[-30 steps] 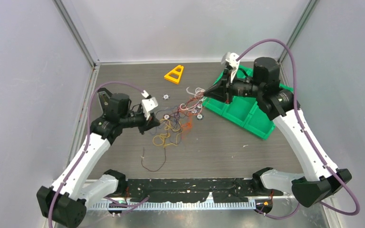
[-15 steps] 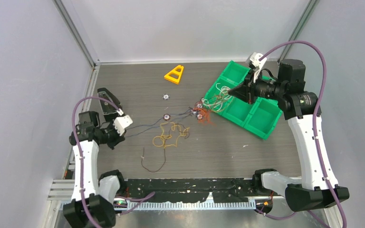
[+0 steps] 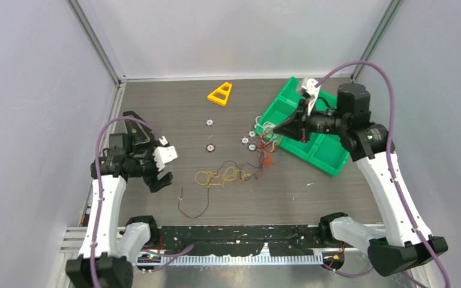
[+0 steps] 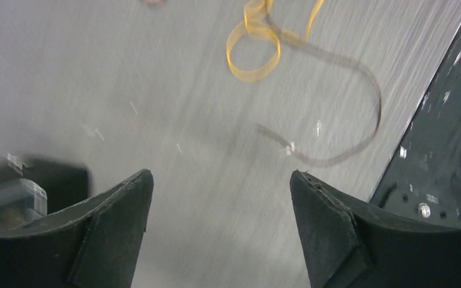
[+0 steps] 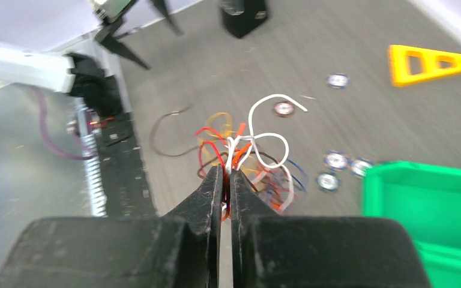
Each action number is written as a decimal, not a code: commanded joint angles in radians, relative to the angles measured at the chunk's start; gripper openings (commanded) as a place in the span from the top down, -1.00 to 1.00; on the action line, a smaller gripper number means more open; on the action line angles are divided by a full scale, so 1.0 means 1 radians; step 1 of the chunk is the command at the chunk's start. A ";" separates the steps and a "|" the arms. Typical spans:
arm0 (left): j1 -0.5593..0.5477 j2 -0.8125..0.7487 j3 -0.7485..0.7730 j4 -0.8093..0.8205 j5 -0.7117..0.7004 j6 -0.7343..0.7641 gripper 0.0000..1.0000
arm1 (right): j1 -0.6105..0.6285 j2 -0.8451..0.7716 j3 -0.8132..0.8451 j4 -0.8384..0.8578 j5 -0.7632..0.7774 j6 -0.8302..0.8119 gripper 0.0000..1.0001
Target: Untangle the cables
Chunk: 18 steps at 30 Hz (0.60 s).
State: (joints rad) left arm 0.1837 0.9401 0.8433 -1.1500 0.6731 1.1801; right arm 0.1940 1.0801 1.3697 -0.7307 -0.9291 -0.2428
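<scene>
Red, white and orange cables (image 5: 258,147) bunch in the right gripper (image 5: 226,171), jaws clamped on them beside the green bin (image 3: 325,157) — yellow and brown strands (image 3: 219,176) lie loose on the worktop (image 3: 288,192) near the left gripper (image 4: 222,177), its jaws spread wide, empty.

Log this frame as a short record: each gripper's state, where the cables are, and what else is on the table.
right gripper: shut on a bunch of white, red and orange cables, beside the green bin
left gripper: open, holding nothing
loose on table: yellow loops; dark brown wire
loops joined to held bunch: cannot tell
other items: yellow triangle; small round discs
</scene>
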 commanded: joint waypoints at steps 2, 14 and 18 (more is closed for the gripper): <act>-0.333 -0.114 0.132 0.318 0.147 -0.548 -0.85 | 0.193 -0.014 -0.079 0.299 -0.002 0.211 0.89; -0.790 0.188 0.178 0.960 0.036 -1.056 -0.61 | 0.355 0.062 -0.005 0.418 0.012 0.319 0.89; -0.776 0.195 0.156 0.888 0.091 -1.043 0.62 | 0.346 0.041 -0.034 0.379 0.046 0.285 0.89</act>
State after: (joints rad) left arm -0.6025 1.1648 0.9886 -0.3347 0.7124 0.1947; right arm 0.5423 1.1561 1.3220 -0.3801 -0.9131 0.0456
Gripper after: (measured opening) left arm 0.486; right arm 0.098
